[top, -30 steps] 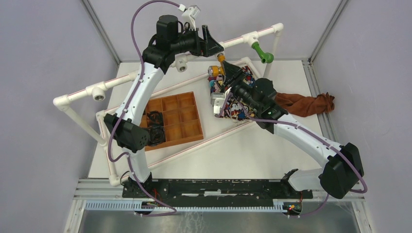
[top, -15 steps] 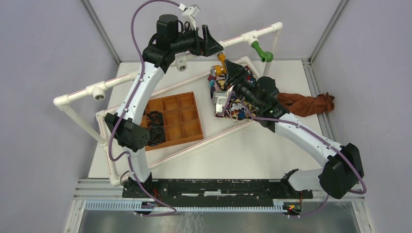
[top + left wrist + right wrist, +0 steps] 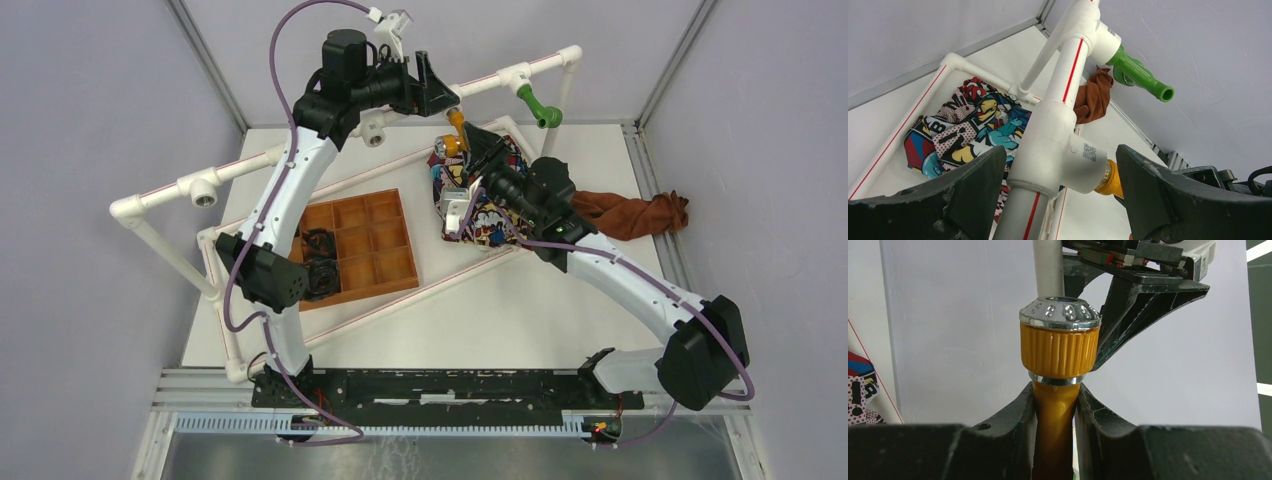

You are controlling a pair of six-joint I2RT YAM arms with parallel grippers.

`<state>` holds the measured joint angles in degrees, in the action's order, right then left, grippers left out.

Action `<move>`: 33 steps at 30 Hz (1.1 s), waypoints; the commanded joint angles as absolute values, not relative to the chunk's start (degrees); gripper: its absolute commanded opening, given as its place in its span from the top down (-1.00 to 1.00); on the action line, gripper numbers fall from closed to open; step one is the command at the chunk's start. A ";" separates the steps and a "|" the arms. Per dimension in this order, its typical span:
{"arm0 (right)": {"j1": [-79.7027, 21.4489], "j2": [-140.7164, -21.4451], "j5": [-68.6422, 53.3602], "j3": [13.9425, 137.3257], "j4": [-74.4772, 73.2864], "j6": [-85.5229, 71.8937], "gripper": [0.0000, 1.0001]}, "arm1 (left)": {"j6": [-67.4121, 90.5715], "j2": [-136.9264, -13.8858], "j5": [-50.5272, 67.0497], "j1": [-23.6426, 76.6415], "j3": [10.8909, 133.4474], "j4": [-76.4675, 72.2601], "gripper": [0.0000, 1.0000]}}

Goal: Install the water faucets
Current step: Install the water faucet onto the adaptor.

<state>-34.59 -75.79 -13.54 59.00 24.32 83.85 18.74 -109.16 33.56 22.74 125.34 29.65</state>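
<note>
The orange-yellow water faucet [image 3: 452,133] is clamped just below its ribbed knob [image 3: 1059,352] by my right gripper [image 3: 1055,405], which is shut on it. Its threaded end [image 3: 1110,180] sits at the side opening of a white T-fitting [image 3: 1048,135] on the raised pipe. My left gripper [image 3: 1060,155] stands open astride that fitting, one jaw on each side and close to it. In the top view the left gripper [image 3: 435,90] is over the pipe, with the right gripper [image 3: 468,150] just in front of it. The green water faucet [image 3: 535,105] hangs from a further T-fitting on the same pipe [image 3: 1140,77].
An orange compartment tray [image 3: 385,265] with black parts in its left cells lies inside the white pipe frame. A comic-print cloth [image 3: 490,225] lies under the right wrist and a brown cloth [image 3: 635,212] at the right. Two more T-fittings [image 3: 205,190] [image 3: 375,130] have open ends.
My right wrist has barely moved, with the orange-yellow faucet in its grip. The left arm has not moved.
</note>
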 commanded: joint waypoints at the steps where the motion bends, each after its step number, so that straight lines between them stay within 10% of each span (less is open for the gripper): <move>1: -33.21 -74.24 -10.16 59.02 26.04 85.92 1.00 | 16.41 -112.89 33.40 21.81 124.11 39.99 -0.76; 33: -34.04 -76.17 -12.48 59.91 29.48 72.03 1.00 | 16.22 -112.71 33.88 21.67 124.45 40.69 -0.76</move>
<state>-34.54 -74.94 -12.49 57.69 25.54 80.01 18.72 -109.47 34.17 22.63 126.13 30.98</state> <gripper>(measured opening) 0.331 0.879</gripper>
